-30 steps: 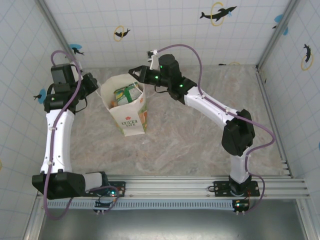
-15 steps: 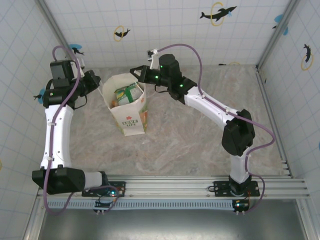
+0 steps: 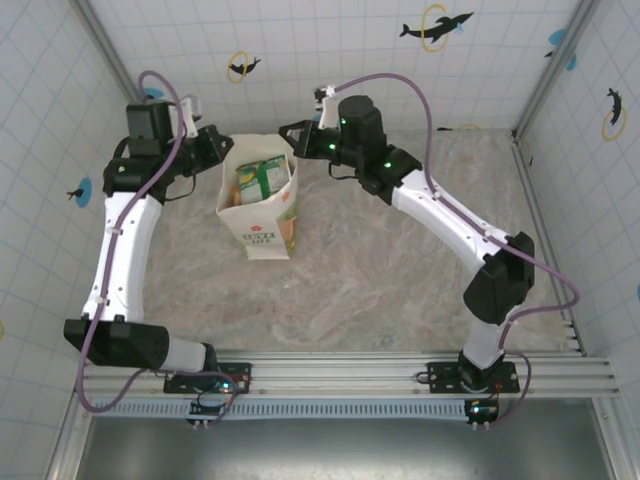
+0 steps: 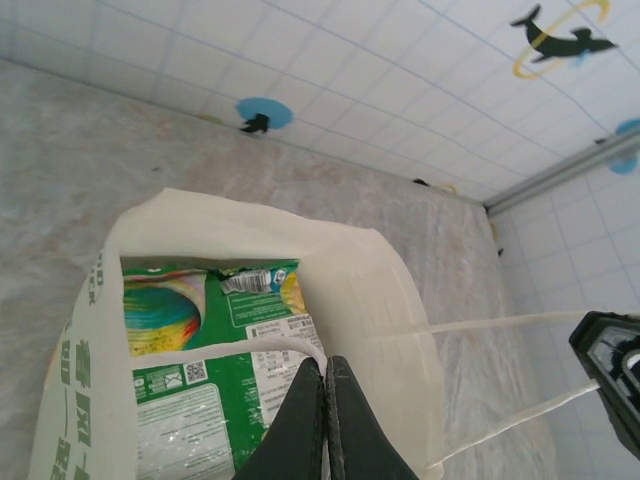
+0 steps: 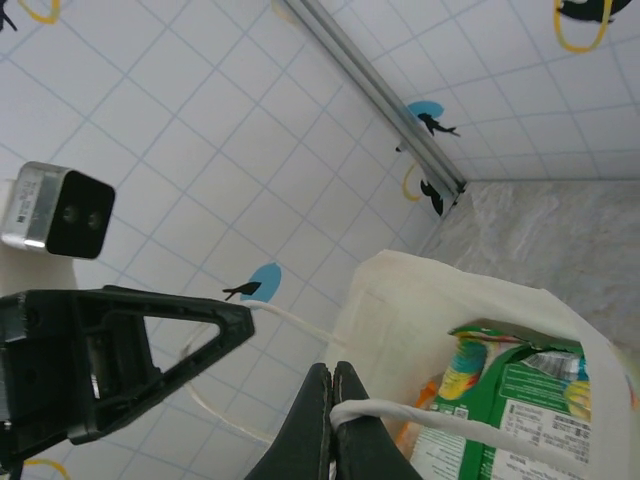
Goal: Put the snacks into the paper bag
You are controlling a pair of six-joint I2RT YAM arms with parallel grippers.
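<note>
Cream-white paper bag with a flower print [image 3: 262,220] is upright between the two arms, at the back of the grey stone-look table [image 3: 400,280]; green shiny snack packets [image 4: 190,420] sit inside it; the left gripper [image 4: 325,368] pinches one white string handle [image 4: 240,349]; the right gripper [image 5: 332,372] pinches the other white string handle [image 5: 460,425].

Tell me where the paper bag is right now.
In the top view the paper bag is upright, left of centre toward the back wall, between the left gripper and the right gripper, each shut on one of its string handles.
</note>
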